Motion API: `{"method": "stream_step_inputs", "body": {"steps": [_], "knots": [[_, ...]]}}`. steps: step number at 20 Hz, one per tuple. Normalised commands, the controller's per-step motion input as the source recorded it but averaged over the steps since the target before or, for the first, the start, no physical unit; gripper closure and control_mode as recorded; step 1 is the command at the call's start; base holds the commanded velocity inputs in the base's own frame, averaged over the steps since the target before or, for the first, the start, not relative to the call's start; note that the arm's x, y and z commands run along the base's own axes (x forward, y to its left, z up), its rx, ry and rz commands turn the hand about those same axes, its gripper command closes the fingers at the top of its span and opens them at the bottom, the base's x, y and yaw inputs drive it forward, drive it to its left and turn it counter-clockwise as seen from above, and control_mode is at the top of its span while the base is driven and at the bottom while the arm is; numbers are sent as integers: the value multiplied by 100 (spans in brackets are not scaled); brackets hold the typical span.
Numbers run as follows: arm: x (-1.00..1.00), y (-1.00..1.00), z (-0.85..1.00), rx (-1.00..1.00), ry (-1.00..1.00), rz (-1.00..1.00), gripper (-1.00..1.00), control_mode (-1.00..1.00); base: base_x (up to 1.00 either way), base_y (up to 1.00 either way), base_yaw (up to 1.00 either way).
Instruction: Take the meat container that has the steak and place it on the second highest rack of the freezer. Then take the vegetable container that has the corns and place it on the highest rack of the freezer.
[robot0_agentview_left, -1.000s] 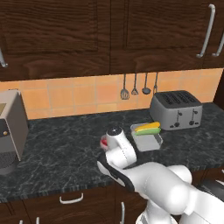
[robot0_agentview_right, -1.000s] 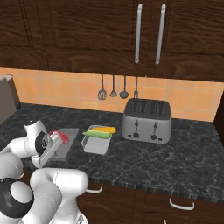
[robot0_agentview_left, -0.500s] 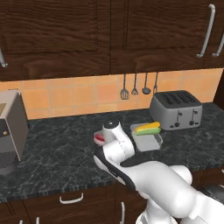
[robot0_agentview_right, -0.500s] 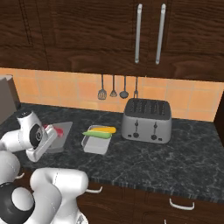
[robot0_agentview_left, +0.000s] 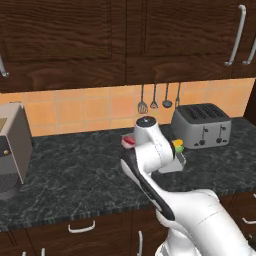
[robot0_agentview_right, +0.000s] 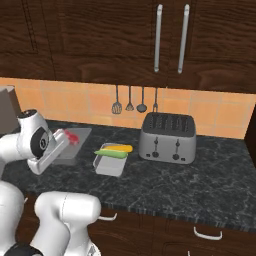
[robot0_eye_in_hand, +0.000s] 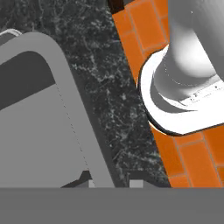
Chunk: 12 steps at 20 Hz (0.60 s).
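Note:
My gripper (robot0_eye_in_hand: 110, 181) holds the meat container (robot0_agentview_right: 80, 145) by its rim, which runs between the two fingertips (robot0_eye_in_hand: 85, 180) in the hand view. The long grey tray carries the steak (robot0_agentview_right: 71, 137) and sits just off my hand at the left of the right base view. In the left base view the arm hides most of it, and only a bit of the steak (robot0_agentview_left: 129, 141) shows. The vegetable container (robot0_agentview_right: 110, 162) with its yellow and green corns (robot0_agentview_right: 116, 151) rests on the counter to the right of it. The freezer is out of view.
A grey toaster (robot0_agentview_right: 167, 137) stands right of the vegetable container. Utensils (robot0_agentview_right: 129, 100) hang on the orange tile wall. A grey appliance (robot0_agentview_left: 10, 150) sits at the counter's left end. Dark cabinets (robot0_agentview_right: 170, 35) hang overhead. The black stone counter (robot0_agentview_right: 200, 175) runs right.
The meat container with the steak has moved along with my gripper, higher in both base views than a second ago. The vegetable container and toaster have stayed put.

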Motion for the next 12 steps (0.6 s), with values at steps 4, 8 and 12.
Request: {"method": "stream_step_inputs", "body": {"steps": [4,8,12], "knots": [[-40,-88,57,26,-2,-15,100,-100,0,0,0],[-31,-71,44,3,-10,-3,100,-100,0,0,0],[-38,-56,41,0,-10,0,100,-100,0,0,0]]}}
